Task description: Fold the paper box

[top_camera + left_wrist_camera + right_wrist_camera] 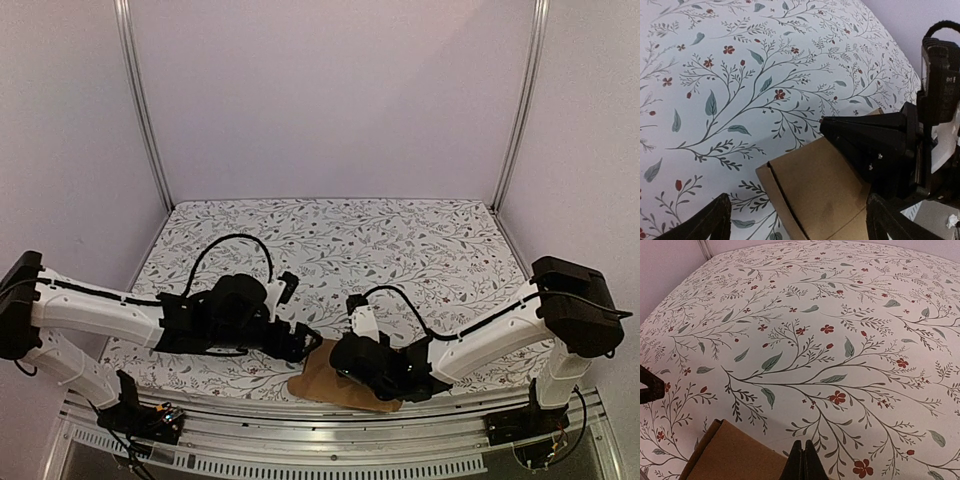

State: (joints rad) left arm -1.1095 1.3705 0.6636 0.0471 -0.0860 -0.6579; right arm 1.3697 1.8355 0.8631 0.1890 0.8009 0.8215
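- Folding barely begun, I judge: paper box (pixel 318 382) near flat at table's (pixel 400 250) 6 o'clock.
- Left gripper (pixel 800 227) spread wide above it; right gripper (pixel 803 462) pressed together.

White arms (pixel 100 310), black hands (pixel 802 462), looped cables (pixel 230 240)

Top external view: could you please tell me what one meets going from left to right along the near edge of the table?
left arm → paper box → right arm
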